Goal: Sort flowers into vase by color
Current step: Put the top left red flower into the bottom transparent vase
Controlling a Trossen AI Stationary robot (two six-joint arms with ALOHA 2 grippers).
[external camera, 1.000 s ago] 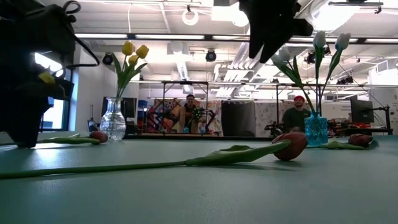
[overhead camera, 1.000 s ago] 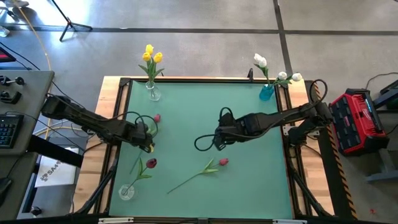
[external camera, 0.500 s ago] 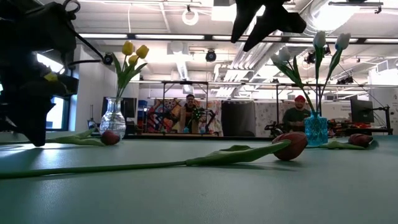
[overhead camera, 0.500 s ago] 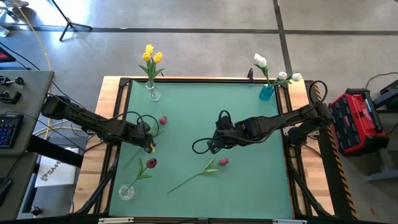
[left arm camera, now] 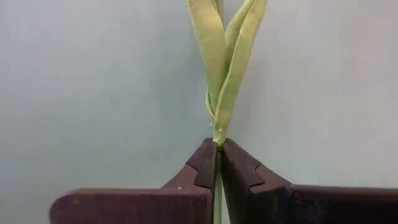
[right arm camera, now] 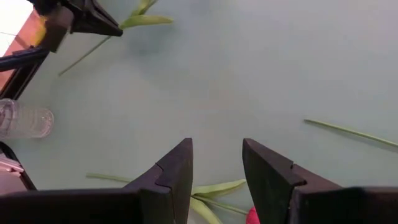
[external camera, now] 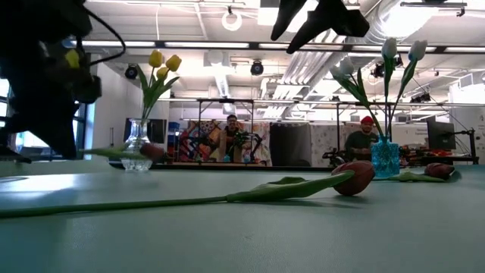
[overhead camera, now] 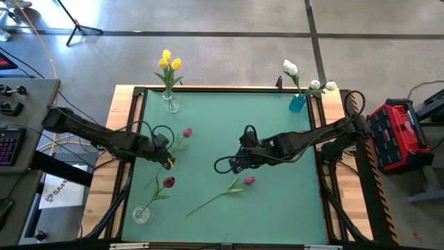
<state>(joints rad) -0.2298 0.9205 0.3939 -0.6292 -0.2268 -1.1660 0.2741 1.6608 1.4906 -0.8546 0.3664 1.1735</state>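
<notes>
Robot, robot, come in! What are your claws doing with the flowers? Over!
Left gripper shut on red tulip's stem. Right gripper open above the mat, empty. Two red tulips lying loose. Nothing in the way.

left gripper (overhead camera: 166, 158): clamped on red tulip (overhead camera: 186, 133) stem | right gripper (overhead camera: 234, 164): above mat centre
</notes>
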